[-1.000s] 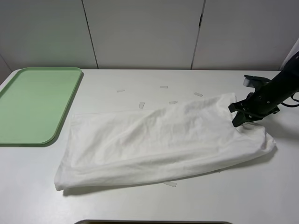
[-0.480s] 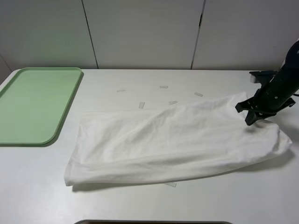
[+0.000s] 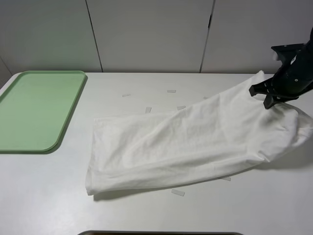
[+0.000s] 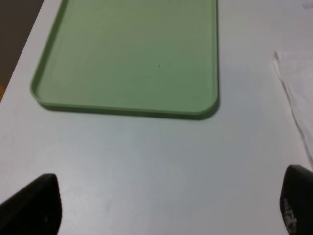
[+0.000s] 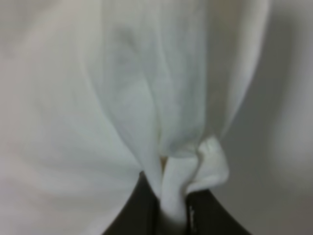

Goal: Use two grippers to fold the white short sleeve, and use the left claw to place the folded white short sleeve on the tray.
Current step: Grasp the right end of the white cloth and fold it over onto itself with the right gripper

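The white short sleeve (image 3: pixel 195 142) lies across the middle of the desk (image 3: pixel 39 196) as a long, wrinkled, doubled-over band. Its nearest corner rests flat toward the front edge, left of centre. From there it runs toward the back right corner, where the right claw (image 3: pixel 267 98) pinches a bunched fold tight and holds that end off the desk. The left claw (image 4: pixel 171 176) is spread wide with nothing in it, near the tray (image 3: pixel 39 107) at the back left corner.

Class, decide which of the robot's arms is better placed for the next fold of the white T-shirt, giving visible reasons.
Right. The right gripper is shut on the raised edge of the white T-shirt. The left gripper hangs open near the green tray, holding nothing.
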`<state>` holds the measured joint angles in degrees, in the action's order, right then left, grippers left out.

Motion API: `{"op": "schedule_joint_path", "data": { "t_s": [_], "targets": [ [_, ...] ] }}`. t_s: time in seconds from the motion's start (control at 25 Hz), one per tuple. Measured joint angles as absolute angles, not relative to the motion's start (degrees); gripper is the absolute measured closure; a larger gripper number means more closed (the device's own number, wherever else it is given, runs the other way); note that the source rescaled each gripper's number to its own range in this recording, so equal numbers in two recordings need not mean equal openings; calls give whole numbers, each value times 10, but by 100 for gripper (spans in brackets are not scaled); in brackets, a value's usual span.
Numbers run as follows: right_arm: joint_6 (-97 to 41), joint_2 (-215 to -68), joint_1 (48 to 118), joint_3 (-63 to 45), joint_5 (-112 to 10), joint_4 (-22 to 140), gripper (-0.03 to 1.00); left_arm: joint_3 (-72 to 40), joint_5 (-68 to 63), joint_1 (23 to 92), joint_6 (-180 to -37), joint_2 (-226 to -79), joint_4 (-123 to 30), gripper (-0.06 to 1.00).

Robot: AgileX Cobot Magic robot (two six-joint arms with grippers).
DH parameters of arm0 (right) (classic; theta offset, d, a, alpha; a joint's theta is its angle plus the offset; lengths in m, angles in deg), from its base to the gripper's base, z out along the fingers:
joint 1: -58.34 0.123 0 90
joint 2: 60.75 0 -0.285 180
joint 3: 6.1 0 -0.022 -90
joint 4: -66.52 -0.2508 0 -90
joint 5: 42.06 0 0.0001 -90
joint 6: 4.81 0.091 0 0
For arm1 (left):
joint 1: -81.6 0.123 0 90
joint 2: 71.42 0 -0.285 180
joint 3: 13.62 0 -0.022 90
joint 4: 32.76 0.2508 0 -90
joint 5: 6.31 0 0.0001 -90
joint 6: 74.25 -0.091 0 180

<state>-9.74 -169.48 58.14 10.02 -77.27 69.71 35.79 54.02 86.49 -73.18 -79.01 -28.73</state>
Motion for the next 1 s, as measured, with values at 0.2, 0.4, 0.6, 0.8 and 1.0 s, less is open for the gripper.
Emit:
{"op": "schedule_joint_path", "data": {
  "t_s": [0.2,0.4,0.6,0.8,1.0],
  "targets": [
    [-67,-1694,625,100,-802,701,90,358,540,865,-732,-790,-287,6],
    [-18,-1693,682,100,-831,701,90,358,540,865,-732,-790,-287,6],
    [-6,-1693,735,100,-831,680,90,358,540,865,-732,-790,-287,6],
    [-4,-1693,792,100,-809,615,90,358,540,865,-732,-790,-287,6],
    [-4,-1700,793,100,-801,591,90,358,540,865,-732,-790,-287,6]
  ]
}}
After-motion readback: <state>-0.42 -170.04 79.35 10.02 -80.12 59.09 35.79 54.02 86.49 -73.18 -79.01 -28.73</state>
